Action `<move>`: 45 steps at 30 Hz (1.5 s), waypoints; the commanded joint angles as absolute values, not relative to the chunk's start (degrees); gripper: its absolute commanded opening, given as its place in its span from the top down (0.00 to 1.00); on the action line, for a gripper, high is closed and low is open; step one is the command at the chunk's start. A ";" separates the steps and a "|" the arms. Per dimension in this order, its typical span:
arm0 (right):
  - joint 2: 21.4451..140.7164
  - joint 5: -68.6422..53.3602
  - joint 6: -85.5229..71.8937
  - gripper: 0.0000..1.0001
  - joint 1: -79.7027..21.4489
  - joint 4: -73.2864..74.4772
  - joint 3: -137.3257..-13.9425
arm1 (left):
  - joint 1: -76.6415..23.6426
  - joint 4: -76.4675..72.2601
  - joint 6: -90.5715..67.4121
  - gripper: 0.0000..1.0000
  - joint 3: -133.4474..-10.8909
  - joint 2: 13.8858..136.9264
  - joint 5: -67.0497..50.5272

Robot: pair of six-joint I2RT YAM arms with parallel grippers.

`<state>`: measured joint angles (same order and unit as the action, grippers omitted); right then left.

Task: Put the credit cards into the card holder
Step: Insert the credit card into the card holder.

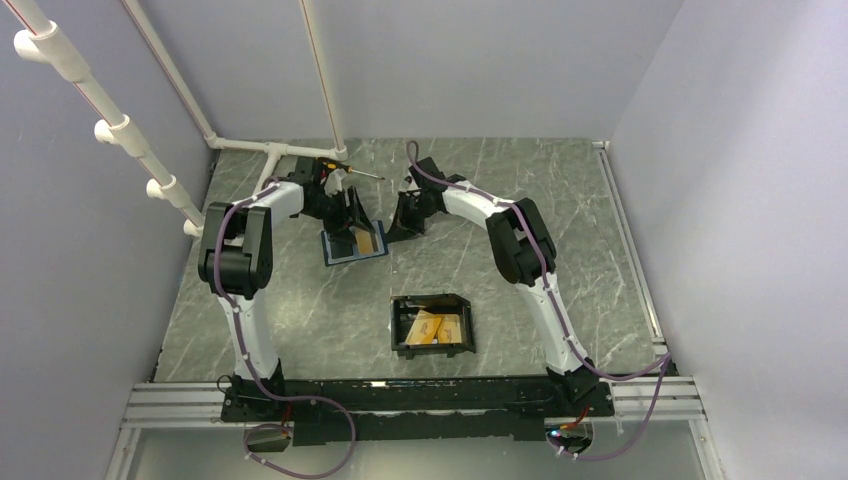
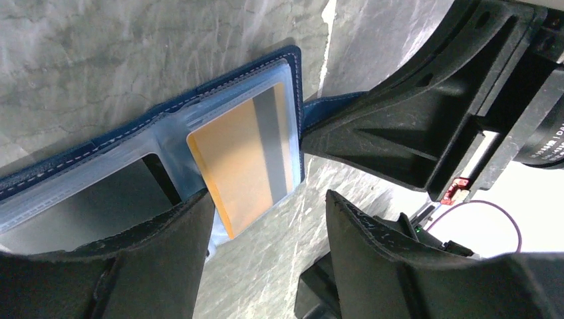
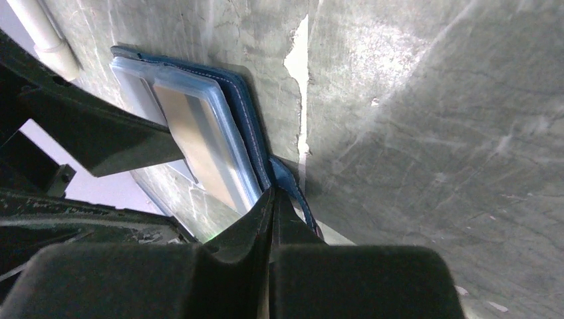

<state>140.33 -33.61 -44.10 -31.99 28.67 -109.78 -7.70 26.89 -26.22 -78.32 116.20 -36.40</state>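
Two credit cards (image 1: 423, 326) are counted in the black bin (image 1: 397, 325), a third card (image 2: 241, 165) in the wallet (image 2: 166, 126). The left gripper (image 2: 266, 212) is held wide over it, the right gripper (image 3: 273, 206) clamped on the tab (image 3: 284, 176).

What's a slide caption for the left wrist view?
Open left gripper poised at orange credit card in blue wallet; right gripper clamps wallet.

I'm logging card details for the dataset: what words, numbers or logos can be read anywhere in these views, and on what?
No text can be read in any view.
Orange card in the dark blue wallet: only a grey stripe, no print.
Credit cards in the black bin: dark marks, too small to read.
Camera lens ring: faint white marks, blurred and cut off by the frame edge.
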 commanded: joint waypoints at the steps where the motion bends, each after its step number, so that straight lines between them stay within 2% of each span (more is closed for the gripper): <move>1: 139.12 -31.19 -42.12 1.00 -32.61 33.42 -110.94 | -8.11 36.10 -22.68 0.33 -83.19 114.70 -34.45; 4: 138.98 -30.76 -39.39 0.99 -32.17 38.59 -113.99 | -5.79 37.86 -23.59 0.17 -80.27 110.12 -35.82; 8: 137.33 -31.51 -35.91 0.88 -31.52 42.28 -114.92 | -1.49 39.97 -23.43 0.10 -76.30 103.96 -33.21; 13: 136.07 -33.00 -33.81 0.70 -30.72 44.20 -116.13 | 3.65 41.68 -21.51 0.03 -74.54 105.45 -32.55; 18: 135.09 -32.54 -32.72 0.61 -29.62 45.63 -114.92 | 5.10 39.89 -20.68 0.05 -75.89 110.40 -31.08; 22: 134.31 -30.74 -31.74 0.45 -28.37 44.32 -113.22 | 5.27 32.23 -23.96 0.06 -74.79 113.11 -34.72; 29: 139.65 -30.03 -31.35 0.41 -28.61 46.23 -120.40 | 5.09 24.88 -29.47 0.08 -72.22 115.53 -37.56; 33: 140.84 -29.83 -33.38 0.43 -29.05 43.72 -120.25 | 5.02 21.56 -32.01 0.08 -70.03 116.22 -40.85; 36: 141.34 -29.65 -33.87 0.49 -29.33 42.63 -119.65 | 4.89 21.56 -32.34 0.09 -69.64 115.80 -41.58; 39: 141.97 -29.63 -34.88 0.62 -29.44 41.43 -118.88 | 4.92 21.67 -32.46 0.09 -69.84 115.65 -42.89; 43: 142.93 -29.42 -36.32 0.95 -29.44 41.31 -118.60 | 4.92 19.48 -34.77 0.10 -69.87 115.29 -46.20; 44: 143.00 -29.23 -36.33 0.99 -29.44 41.55 -118.60 | 4.88 18.60 -35.63 0.10 -69.87 115.11 -47.45; 45: 142.95 -28.96 -36.37 1.00 -29.44 41.65 -118.38 | 4.87 17.57 -36.67 0.11 -69.77 114.92 -48.37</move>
<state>142.26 -30.30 -35.11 -29.45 43.00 -118.32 5.26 21.50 -33.82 -70.61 114.21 -44.86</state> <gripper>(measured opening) 0.047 0.898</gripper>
